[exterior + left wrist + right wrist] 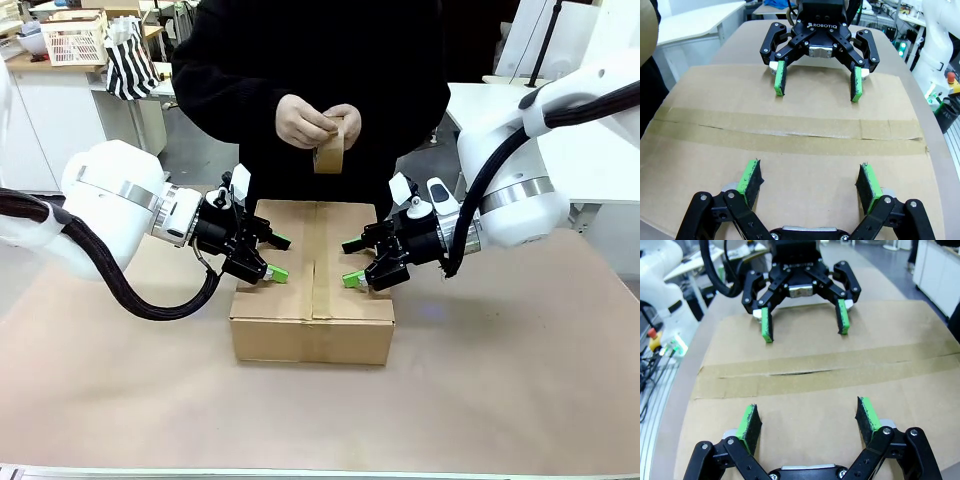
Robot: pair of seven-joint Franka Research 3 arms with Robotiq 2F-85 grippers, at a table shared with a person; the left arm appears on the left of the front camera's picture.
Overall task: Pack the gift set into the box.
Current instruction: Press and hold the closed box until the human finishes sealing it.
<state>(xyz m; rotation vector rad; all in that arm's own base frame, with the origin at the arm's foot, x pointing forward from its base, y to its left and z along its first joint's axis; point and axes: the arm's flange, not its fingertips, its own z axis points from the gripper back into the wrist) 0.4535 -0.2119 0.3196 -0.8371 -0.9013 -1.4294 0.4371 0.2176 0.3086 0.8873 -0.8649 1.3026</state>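
Note:
The brown cardboard box point(312, 300) sits mid-table with its flaps shut and a strip of brown tape point(790, 131) along the centre seam. My left gripper point(280, 258) is open, its green pads point(752, 180) low over the left half of the lid. Facing it, my right gripper point(350, 263) is open over the right half. The left wrist view shows my left gripper point(810, 177) near and the right gripper point(817, 85) opposite. In the right wrist view, my right gripper point(807, 420) faces the left gripper point(802, 322) across the box point(805, 395). The gift set is hidden.
A person in black stands behind the box, both hands on a roll of brown tape point(330, 150) above its far edge. A white basket point(75, 40) and a striped bag point(130, 65) stand far back left. Brown tabletop point(500, 380) surrounds the box.

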